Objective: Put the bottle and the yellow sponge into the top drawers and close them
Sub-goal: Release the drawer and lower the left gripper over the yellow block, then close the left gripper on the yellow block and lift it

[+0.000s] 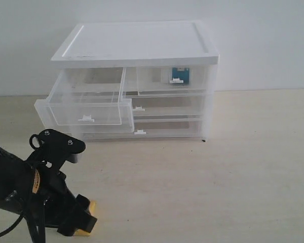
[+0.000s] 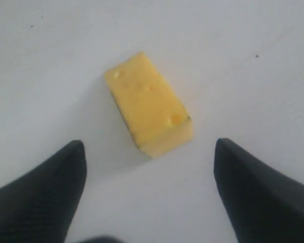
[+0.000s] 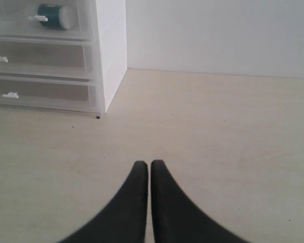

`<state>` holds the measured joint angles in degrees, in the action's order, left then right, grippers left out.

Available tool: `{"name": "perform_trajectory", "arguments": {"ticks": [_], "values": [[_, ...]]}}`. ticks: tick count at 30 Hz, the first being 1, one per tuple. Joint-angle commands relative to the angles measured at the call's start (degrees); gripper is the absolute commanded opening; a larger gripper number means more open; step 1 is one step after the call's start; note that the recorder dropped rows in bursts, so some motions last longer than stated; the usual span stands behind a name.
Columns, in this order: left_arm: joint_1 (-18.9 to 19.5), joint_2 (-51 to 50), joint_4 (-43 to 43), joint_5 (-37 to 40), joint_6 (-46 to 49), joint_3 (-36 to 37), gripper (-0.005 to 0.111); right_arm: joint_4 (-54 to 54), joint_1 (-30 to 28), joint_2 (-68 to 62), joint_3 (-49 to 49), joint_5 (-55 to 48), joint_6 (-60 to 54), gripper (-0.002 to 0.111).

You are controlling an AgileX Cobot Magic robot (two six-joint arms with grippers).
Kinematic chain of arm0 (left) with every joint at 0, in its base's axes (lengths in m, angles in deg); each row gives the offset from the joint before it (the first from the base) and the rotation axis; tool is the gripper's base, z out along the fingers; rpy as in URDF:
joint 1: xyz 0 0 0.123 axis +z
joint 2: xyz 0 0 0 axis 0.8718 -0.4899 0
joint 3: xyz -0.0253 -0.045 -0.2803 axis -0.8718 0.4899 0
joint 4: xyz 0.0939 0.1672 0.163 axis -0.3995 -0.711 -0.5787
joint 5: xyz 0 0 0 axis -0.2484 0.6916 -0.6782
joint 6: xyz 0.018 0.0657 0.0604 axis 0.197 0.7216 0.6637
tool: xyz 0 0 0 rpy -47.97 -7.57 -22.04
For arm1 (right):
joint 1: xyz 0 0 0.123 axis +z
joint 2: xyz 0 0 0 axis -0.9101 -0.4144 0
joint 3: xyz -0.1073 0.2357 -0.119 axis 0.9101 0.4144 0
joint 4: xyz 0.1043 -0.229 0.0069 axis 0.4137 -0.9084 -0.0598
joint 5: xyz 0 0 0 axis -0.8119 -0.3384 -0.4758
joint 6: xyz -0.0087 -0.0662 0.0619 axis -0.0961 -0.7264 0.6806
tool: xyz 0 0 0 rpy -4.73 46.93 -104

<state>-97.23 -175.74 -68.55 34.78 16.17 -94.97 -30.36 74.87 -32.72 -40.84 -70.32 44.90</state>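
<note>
The cabinet (image 1: 137, 48) stands upper centre on the desk (image 1: 233, 167), with the left top drawer (image 1: 86, 109) pulled out and the right top drawer (image 1: 167, 81) shut on the bottle (image 1: 180, 75), which lies on its side. Lower left, the left hand (image 2: 149, 146) hangs open over the yellow sponge (image 2: 149, 104), which lies flat with its long axis aslant between the fingers. The right hand (image 3: 150, 164) is closed and empty.

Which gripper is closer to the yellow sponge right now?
Left. The left gripper hangs open just above the yellow sponge. The right gripper, shut, is over the table facing the drawer cabinet, no sponge in its view.

Bottle (image 1: 179, 75) label unreadable; no legible text.
</note>
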Motion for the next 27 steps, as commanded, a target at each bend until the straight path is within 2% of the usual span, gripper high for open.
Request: {"name": "perform_trajectory", "arguments": {"ticks": [1,14,23,25,26,27], "values": [[0.1,-2.2,-1.6,-4.8,-8.5,-0.5,0.066,0.1,-0.2,0.3,-0.1,0.1,-0.4,0.0],[0.1,-8.9,-2.1,-7.2,-8.8,-2.8,0.065,0.1,-0.2,0.3,-0.1,0.1,-0.4,0.0],[0.1,-11.0,-3.8,-6.8,-8.8,-3.3,0.058,0.1,-0.2,0.3,-0.1,0.1,-0.4,0.0],[0.1,-11.1,-4.0,-6.9,-8.8,-3.3,0.051,0.1,-0.2,0.3,-0.1,0.1,-0.4,0.0],[0.1,-11.1,-4.7,-7.2,-8.8,-3.3,0.044,0.1,-0.2,0.3,-0.1,0.1,-0.4,0.0],[0.1,-11.1,-5.6,-7.2,-8.8,-3.3,0.032,0.1,-0.2,0.3,-0.1,0.1,-0.4,0.0]]}}
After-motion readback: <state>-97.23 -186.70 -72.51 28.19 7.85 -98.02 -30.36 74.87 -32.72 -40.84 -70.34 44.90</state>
